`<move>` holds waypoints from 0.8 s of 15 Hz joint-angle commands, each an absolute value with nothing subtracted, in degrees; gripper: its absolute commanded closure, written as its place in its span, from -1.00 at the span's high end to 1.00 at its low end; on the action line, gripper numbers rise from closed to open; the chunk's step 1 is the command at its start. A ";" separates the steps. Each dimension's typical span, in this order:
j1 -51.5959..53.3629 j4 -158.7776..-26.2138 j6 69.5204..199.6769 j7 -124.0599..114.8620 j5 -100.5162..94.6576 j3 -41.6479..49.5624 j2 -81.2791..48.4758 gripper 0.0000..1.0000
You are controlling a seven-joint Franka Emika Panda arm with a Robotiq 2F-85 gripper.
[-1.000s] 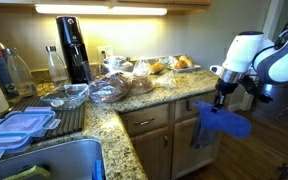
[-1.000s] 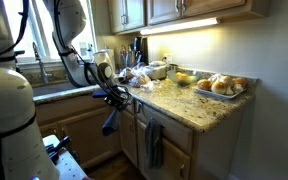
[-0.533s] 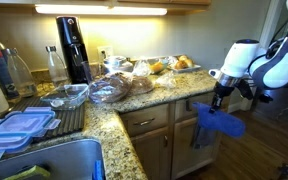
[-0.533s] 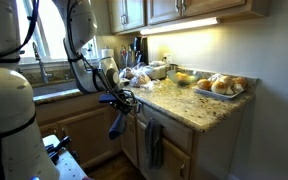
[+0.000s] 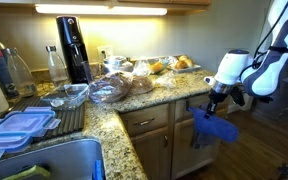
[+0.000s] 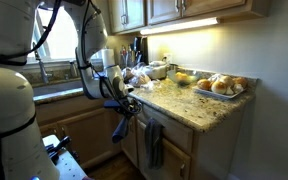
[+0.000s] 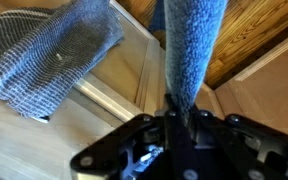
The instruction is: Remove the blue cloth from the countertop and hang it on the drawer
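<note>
The blue cloth hangs limp from my gripper, which is shut on its top end, in the air beside the cabinet fronts and below the rim of the granite countertop. In the other exterior view the blue cloth dangles from the gripper just off the countertop corner. In the wrist view the blue cloth runs away from the shut gripper over the wooden floor.
A longer grey-blue towel hangs over a drawer front. On the counter stand food trays, bags, a black appliance and bottles. A sink with plastic lids lies near the camera.
The arm has carried the blue cloth closer to the cabinet fronts and slightly lower. The gripper has stayed shut on it.
</note>
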State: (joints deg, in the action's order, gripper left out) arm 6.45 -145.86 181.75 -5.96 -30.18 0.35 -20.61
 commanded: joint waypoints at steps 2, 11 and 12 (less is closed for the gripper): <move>6.44 -144.03 183.93 -5.75 -30.55 1.08 -22.51 -0.88; 1.93 -141.03 183.52 -4.58 -29.82 -3.45 -27.90 -0.88; 0.75 -140.77 183.53 -4.43 -29.78 -4.42 -28.75 -0.89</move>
